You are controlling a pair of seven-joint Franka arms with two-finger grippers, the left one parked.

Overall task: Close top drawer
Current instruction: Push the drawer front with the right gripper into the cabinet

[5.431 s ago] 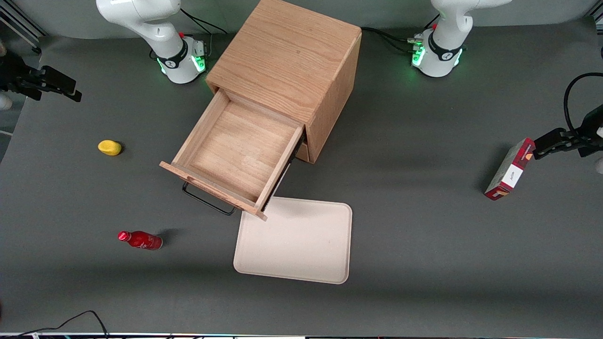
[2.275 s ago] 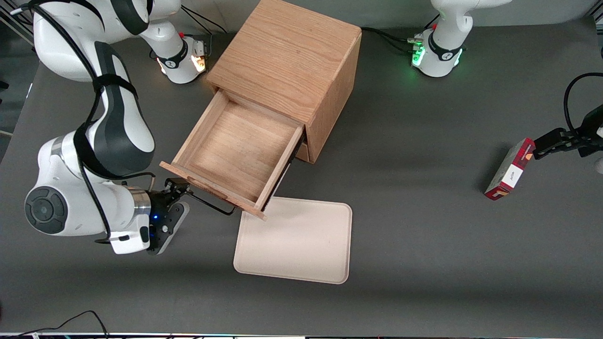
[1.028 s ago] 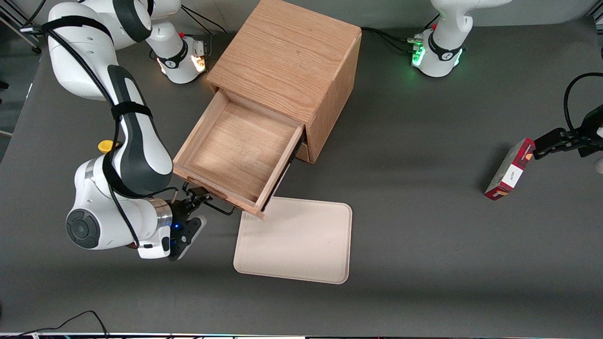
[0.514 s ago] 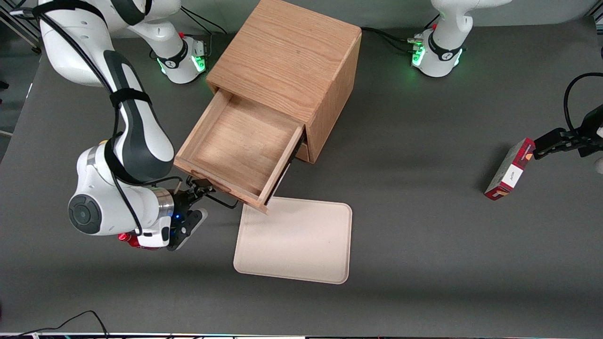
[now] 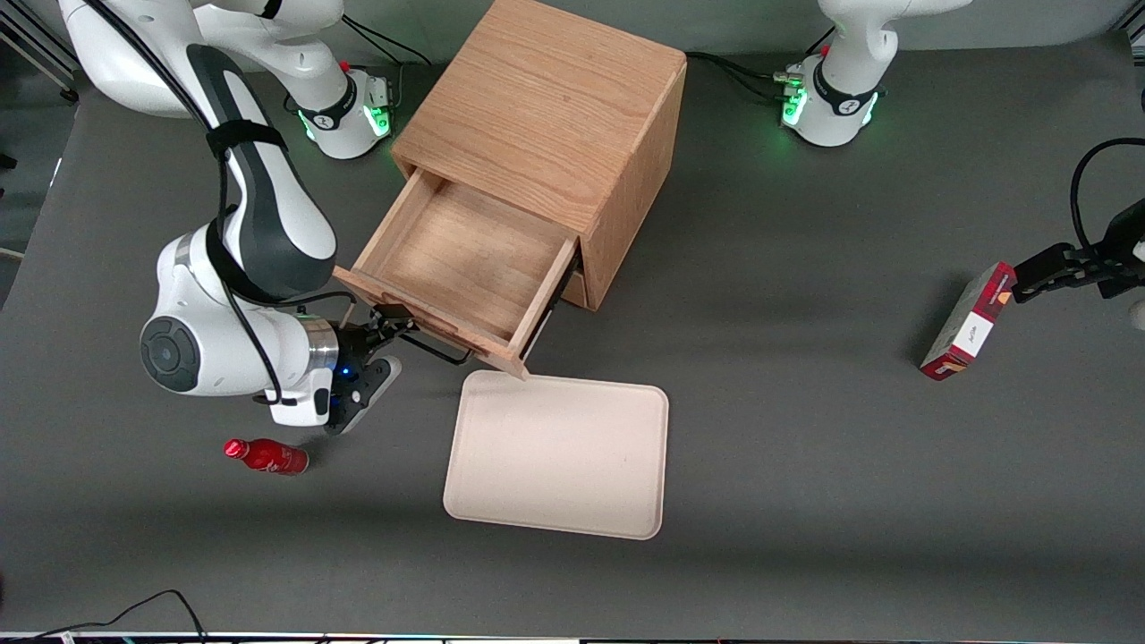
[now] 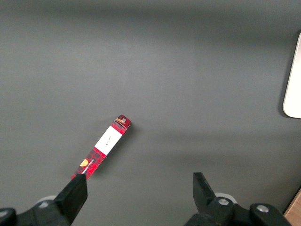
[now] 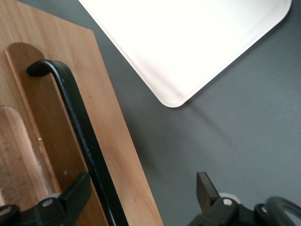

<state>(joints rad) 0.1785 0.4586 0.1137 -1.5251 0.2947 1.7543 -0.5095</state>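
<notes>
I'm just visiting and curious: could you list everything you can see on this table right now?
Cabinet: one, light oak, mid-table.
Top drawer: one, light oak, partly pulled out, inside bare.
Handle: one, black wire, on the drawer front.
Tray: one, cream, nearer the front camera than the cabinet.
Bottle: one, red, lying toward the working arm's end.
Box: one, red and white, toward the parked arm's end.
Table: one, dark grey.
Tool: one, black, open, at the drawer handle.
</notes>
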